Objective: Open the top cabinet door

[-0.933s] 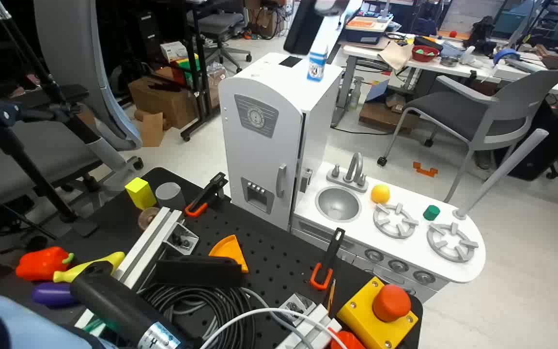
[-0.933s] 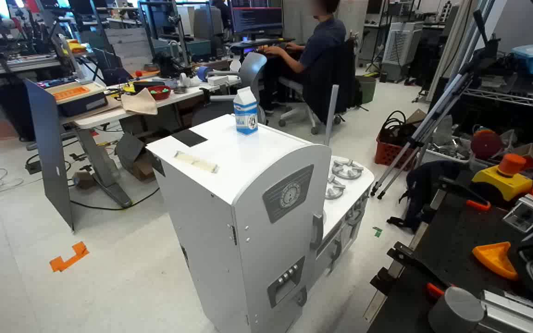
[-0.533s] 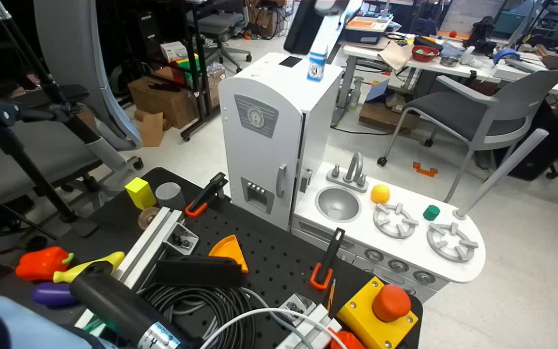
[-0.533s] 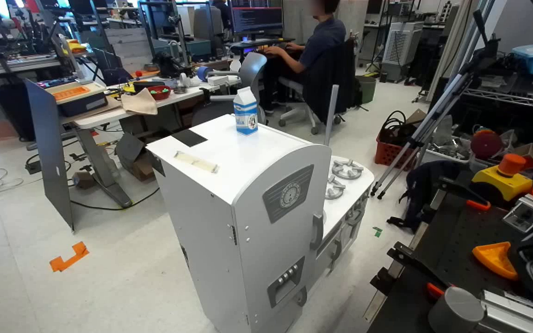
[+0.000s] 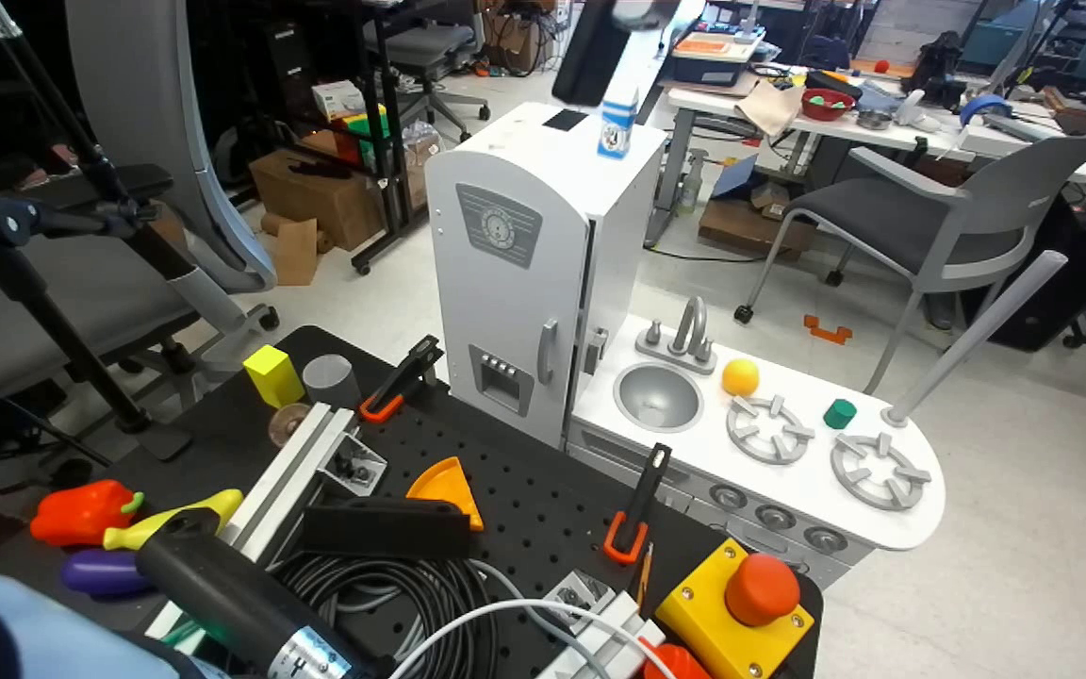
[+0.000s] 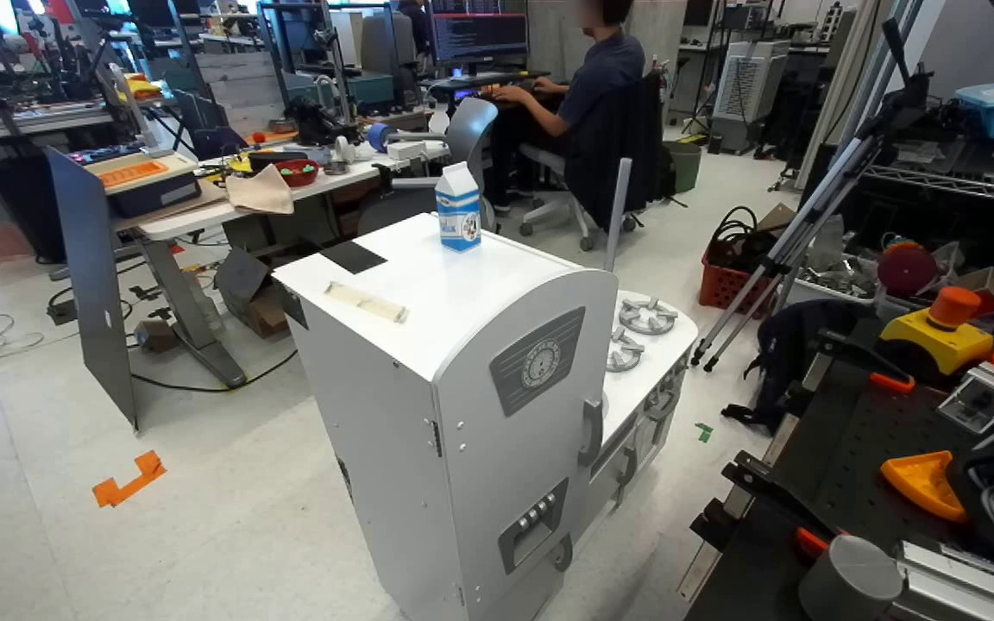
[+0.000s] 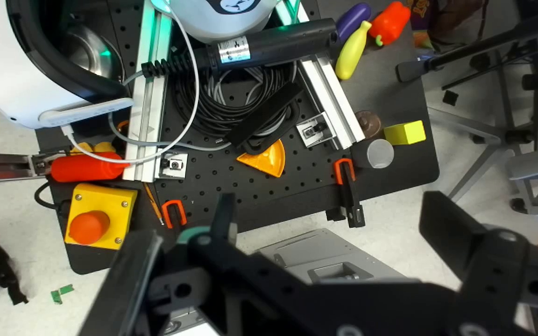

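The top cabinet door (image 5: 510, 302) is a light-grey panel on the tall toy-kitchen unit, with a grey dial panel near its top. It also shows in an exterior view (image 6: 506, 448). It stands closed, with a thin dark gap along its handle side. Its grey handle (image 5: 548, 352) also shows in an exterior view (image 6: 591, 433). In the wrist view my gripper (image 7: 329, 200) is open and empty, its fingers wide apart. The door's lower part (image 7: 371, 267) shows beyond it; the gripper body hides the rest. The gripper does not show clearly in the exterior views.
A milk carton (image 6: 460, 222) stands on the unit's top. The low white counter (image 5: 600, 415) adjoins it. A black perforated table (image 5: 524, 490) faces the door, with clamps (image 5: 402, 379) (image 5: 635, 509) on its edge. A blurred black shape (image 5: 588, 57) at the top is unclear.
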Motion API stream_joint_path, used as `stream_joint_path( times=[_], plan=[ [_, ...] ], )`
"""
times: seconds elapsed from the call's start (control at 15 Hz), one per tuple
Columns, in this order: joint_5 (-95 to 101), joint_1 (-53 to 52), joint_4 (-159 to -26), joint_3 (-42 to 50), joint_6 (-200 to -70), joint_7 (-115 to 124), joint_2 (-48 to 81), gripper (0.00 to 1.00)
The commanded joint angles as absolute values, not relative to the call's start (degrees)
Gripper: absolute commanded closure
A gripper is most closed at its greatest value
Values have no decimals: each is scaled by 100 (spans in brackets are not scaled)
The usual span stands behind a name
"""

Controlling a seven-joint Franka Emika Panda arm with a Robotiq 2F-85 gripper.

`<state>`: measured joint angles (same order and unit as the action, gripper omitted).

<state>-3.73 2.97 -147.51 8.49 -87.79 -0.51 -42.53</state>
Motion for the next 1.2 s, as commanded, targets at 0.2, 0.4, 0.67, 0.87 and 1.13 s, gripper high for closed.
stream_joint_path(
  times=[0.2,0.4,0.67,0.87,1.13],
  plan=[
    [-457,400,-14826,885,-9279,-325,-3994,0],
    [-610,337,-14602,946,-9978,-331,-3148,0],
    [-866,-30,-13955,1064,-10369,-181,-1739,0],
    [-1421,-19,-13381,703,-10857,-53,-653,0],
    [-2111,-141,-12665,297,-11779,55,518,0]
  ],
)
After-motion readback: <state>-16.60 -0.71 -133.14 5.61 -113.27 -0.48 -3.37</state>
